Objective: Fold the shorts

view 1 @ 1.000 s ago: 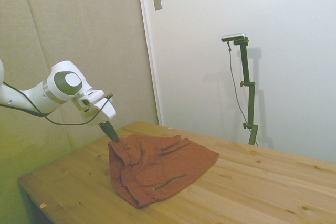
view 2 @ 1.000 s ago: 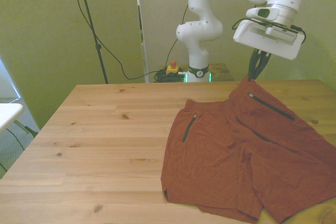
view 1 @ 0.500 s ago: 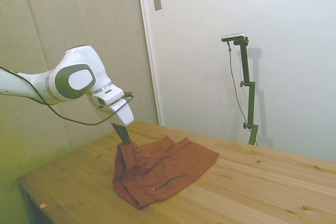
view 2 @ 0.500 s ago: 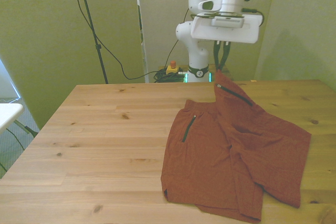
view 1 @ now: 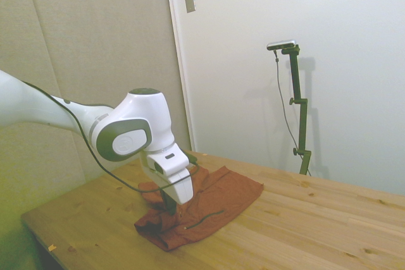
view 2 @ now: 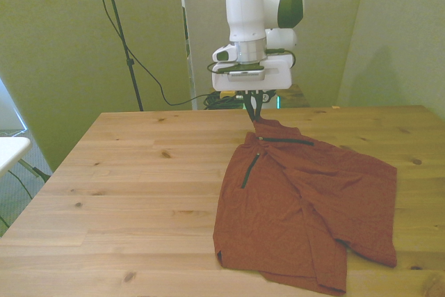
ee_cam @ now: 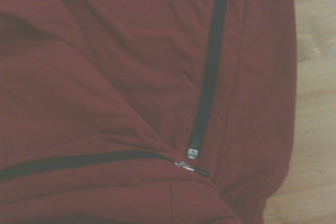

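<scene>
In the side view, the shorts (view 1: pixel 201 210) lay bunched on the near-left part of the table (view 1: pixel 304 226), with the gripper (view 1: pixel 169 205) low over their raised left edge — fingers mostly hidden behind the white hand, spread not readable there. In the front view, the gripper (view 2: pixel 253 112) stood at the shorts' (view 2: pixel 306 203) far corner, its dark fingers narrow and pinched on a peak of fabric; one half lay folded across the other. In the wrist view, the shorts (ee_cam: pixel 105 77) filled the picture — two dark pocket zips (ee_cam: pixel 209 72) met near one corner, beside bare table (ee_cam: pixel 315 108).
</scene>
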Robot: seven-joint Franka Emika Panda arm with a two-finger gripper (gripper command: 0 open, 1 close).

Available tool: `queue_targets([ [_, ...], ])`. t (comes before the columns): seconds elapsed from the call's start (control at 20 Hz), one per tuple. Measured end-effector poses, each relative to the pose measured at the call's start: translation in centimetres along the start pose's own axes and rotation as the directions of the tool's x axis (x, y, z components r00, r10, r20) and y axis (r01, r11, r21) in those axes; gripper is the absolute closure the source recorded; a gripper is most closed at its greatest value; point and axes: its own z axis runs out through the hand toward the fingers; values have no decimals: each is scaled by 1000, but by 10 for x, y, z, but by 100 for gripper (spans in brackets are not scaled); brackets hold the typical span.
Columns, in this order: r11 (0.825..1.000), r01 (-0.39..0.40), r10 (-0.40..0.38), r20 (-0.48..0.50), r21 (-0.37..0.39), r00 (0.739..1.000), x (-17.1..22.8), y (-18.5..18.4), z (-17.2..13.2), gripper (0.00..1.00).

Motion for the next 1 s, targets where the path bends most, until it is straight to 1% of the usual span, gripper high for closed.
queue_targets([
  [0.05,1000,0,0,5,13,1000,1,1,5,0],
  [0.15,999,21,-22,23,44,999,1,2,16,0],
  [0.3,999,32,-33,38,31,999,0,2,28,0],
  [0.4,999,50,-51,30,10,998,-2,0,31,0],
  [0.55,996,76,-78,-38,-46,996,-5,-3,29,0],
  [0.65,992,84,-95,-111,-94,989,-13,-7,26,0],
  [0.8,983,111,-144,-239,-146,960,-37,-16,11,0],
  [0.9,974,170,-209,-310,-148,928,-60,-26,-8,0],
  [1.0,959,241,-281,-380,-151,881,-89,-40,-22,0],
])
